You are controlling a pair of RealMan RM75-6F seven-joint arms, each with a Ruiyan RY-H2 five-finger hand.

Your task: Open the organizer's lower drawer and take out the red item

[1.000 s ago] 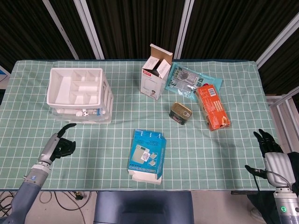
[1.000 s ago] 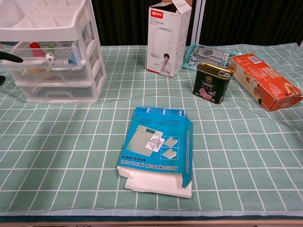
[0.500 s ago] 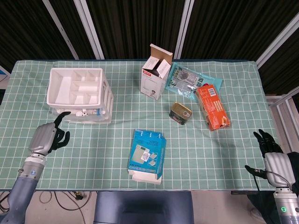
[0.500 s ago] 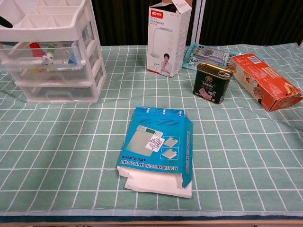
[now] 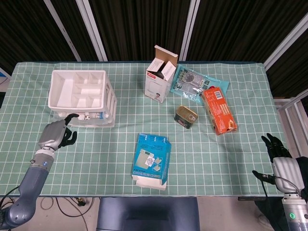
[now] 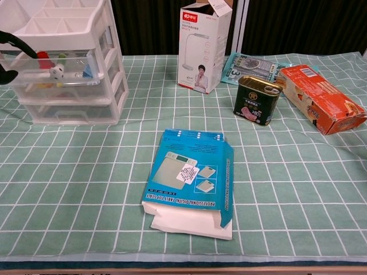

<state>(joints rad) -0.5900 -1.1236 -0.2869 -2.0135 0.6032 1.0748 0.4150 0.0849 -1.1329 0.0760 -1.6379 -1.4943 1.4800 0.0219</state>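
- The left hand (image 5: 57,134) is hanging just in front of the white organizer (image 5: 83,97), fingers curled a little and apart, holding nothing.
- One drawer (image 6: 54,66) is sticking out a bit, and the red item (image 6: 42,55) is lying inside it by a small ball (image 6: 56,71).
- The right hand (image 5: 280,159) is waiting at the right bench edge, fingers spread and holding nothing.
- A blue box (image 5: 152,159) is lying flat in the middle.

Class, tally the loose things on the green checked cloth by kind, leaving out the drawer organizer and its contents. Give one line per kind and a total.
Cardboard boxes: 3 (white lamp box, blue scale box, orange box)
Tins: 1 (tin can)
Foil packets: 1 (snack packet)
Total: 5
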